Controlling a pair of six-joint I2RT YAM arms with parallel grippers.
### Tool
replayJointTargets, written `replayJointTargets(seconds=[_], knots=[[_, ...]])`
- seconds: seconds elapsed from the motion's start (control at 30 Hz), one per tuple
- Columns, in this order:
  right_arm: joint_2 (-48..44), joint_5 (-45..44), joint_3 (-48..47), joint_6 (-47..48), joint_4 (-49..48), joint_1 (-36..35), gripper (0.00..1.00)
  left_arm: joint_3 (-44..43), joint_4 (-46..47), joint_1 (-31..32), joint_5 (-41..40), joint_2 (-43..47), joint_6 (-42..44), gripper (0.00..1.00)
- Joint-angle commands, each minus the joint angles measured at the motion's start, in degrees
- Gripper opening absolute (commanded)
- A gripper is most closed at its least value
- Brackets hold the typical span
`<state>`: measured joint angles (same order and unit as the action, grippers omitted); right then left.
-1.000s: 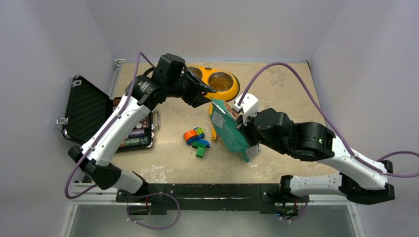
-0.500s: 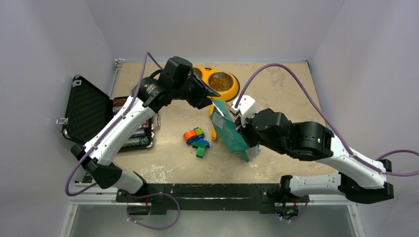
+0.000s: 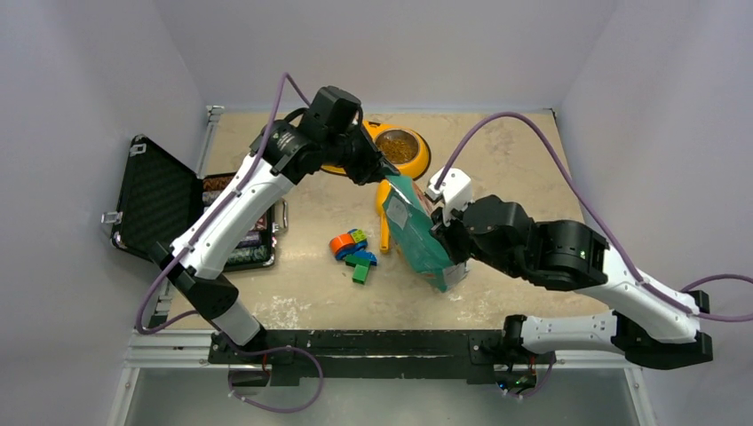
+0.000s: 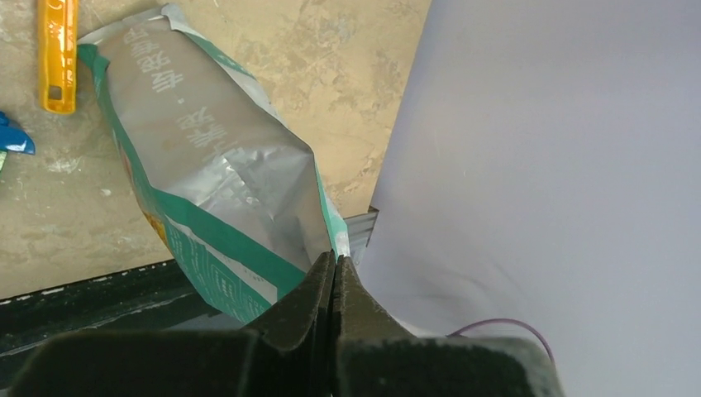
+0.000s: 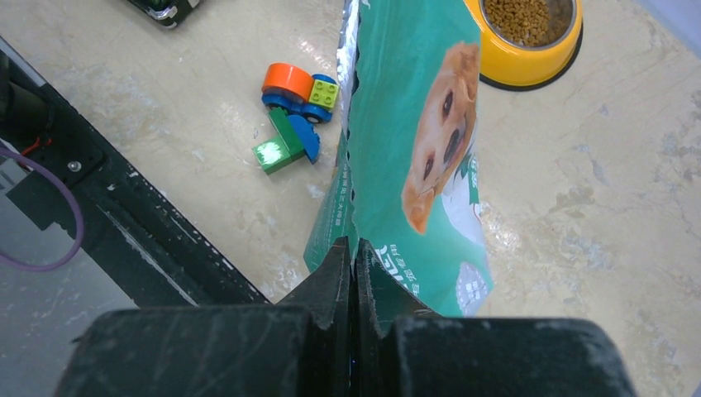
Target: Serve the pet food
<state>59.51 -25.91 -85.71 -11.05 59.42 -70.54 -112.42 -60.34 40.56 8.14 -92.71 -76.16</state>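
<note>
Grips the bag [image 5: 413,141] by its near upper corner in the right pincer [image 5: 354,248], jaws pressed flat together on the folded film. Pinches the bag's far upper corner in the left pincer [image 4: 333,263], jaws likewise closed on the white seam. Holds the bag slanted over the counter [image 3: 497,160] between the two, top edge running from the right pincer away toward the back. Just beyond the far end, nearer the left pincer: a round yellow bowl [image 5: 529,78] with a metal inner dish, already carrying a layer of pet food [image 5: 525,18], small brown dry pellets. Glossy teal-green and white film printed with a golden dog on one face, dull silver on the other, creased and slack. Likely calls for tipping the far end over the bowl. Near the bag, apart from it, hard plastic toy blocks [image 5: 293,112].
</note>
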Motion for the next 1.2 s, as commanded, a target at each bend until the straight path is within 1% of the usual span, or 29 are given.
replayJointTargets(seconds=[0.0,0.1,0.23,0.37,0.43,0.53,0.57,0.63,0.67,0.7,0.77,0.83,0.97,1.07,1.17], knots=[[-4.78,4.11,-2.47,-5.33,3.13,-0.48,0.0,-4.69,8.85,-2.06,1.52,-0.03,2.68,0.0],[-4.44,1.79,-6.55,-6.45,4.86,-0.02,0.0,-8.87,6.92,-1.33,0.01,-2.07,4.76,0.0],[-3.58,1.99,-12.12,-8.17,7.74,0.12,0.0,-13.67,5.92,-1.68,-2.94,-4.44,3.74,0.0],[-4.81,4.7,-8.93,-12.53,9.62,0.14,0.0,-20.42,4.49,-1.88,-2.07,-8.52,2.15,0.0],[-5.83,4.76,-7.47,-14.38,9.44,0.14,0.0,-20.18,5.34,-1.88,0.14,-9.33,0.97,0.0],[-4.61,2.61,-10.43,-15.29,10.02,0.57,0.0,-18.59,6.74,-1.94,1.02,-8.55,3.27,0.0],[-2.76,1.83,-12.56,-15.12,10.46,0.95,0.0,-18.03,6.78,-2.0,0.43,-7.65,4.78,0.01],[0.95,0.34,-17.81,-14.41,11.7,2.99,0.0,-15.34,8.16,-2.29,-0.16,-5.19,8.24,0.19],[3.15,-0.12,-20.68,-14.1,12.53,4.7,0.0,-13.99,8.93,-2.59,0.01,-3.67,9.71,0.25],[5.09,0.05,-23.44,-13.58,13.16,6.9,0.0,-12.5,9.68,-2.86,0.04,-2.11,11.15,0.3],[9.47,1.42,-29.68,-12.22,14.77,11.67,0.0,-10.24,11.26,-3.07,-0.1,1.02,15.1,0.36],[13.82,2.53,-37.36,-10.4,16.92,15.21,0.0,-9.99,10.66,-3.09,-0.47,3.39,18.66,0.38],[21.7,2.39,-53.59,-7.23,22.7,20.09,0.0,-10.62,8.5,-3.05,-0.84,6.63,23.72,0.39],[20.12,1.0,-51.17,-7.53,21.87,23.09,0.0,-10.62,9.64,-2.98,2.34,8.11,25.89,0.41],[18.56,-2.18,-50.73,-8.04,22.81,23.69,0.0,-10.45,11.88,-3.02,9.01,7.41,26.65,0.42]])
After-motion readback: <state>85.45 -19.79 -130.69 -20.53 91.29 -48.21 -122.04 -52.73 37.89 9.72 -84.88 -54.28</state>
